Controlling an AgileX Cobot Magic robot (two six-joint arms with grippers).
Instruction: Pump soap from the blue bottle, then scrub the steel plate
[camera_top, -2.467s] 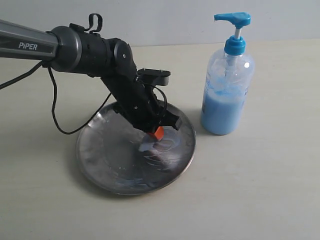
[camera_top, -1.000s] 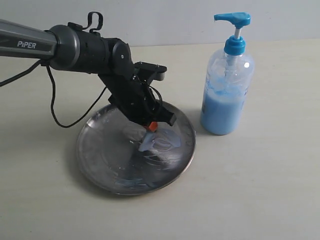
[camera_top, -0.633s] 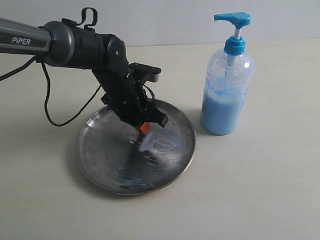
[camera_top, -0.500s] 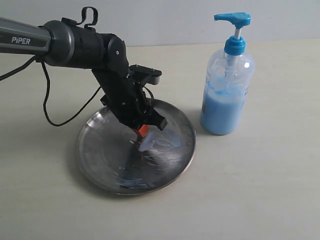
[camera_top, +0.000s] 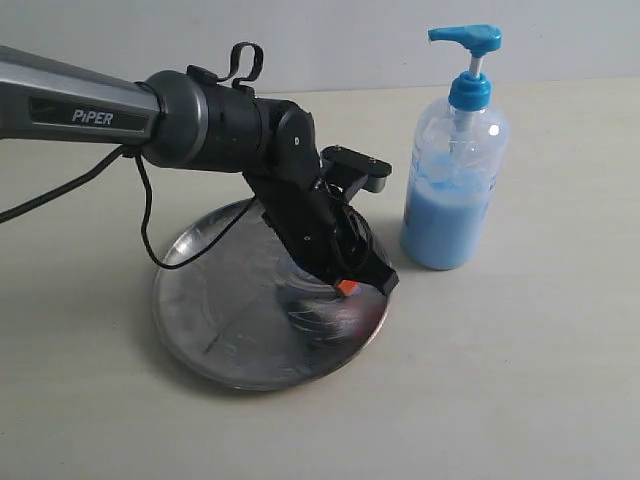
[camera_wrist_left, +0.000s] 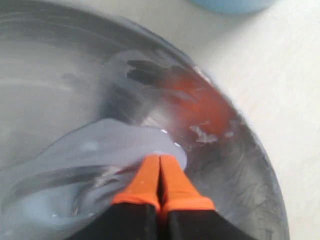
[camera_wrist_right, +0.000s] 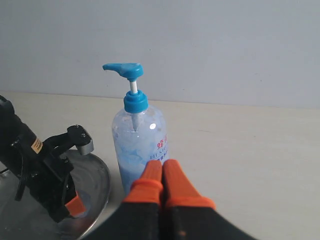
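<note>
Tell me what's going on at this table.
The left gripper is shut, with its orange tips down on the steel plate, near the rim on the bottle's side. The tips sit in a pale blue smear of soap, and no sponge or cloth shows between them. The blue bottle stands upright on the table just beside the plate, with nothing touching it. The right gripper is shut and empty, and it hangs back facing the bottle.

The grey left arm (camera_top: 60, 95) says PIPER in white, with chunky black joints past that word, a thin black cable (camera_top: 142, 215) under it, and an orange-tipped left gripper (camera_top: 346, 288).
</note>
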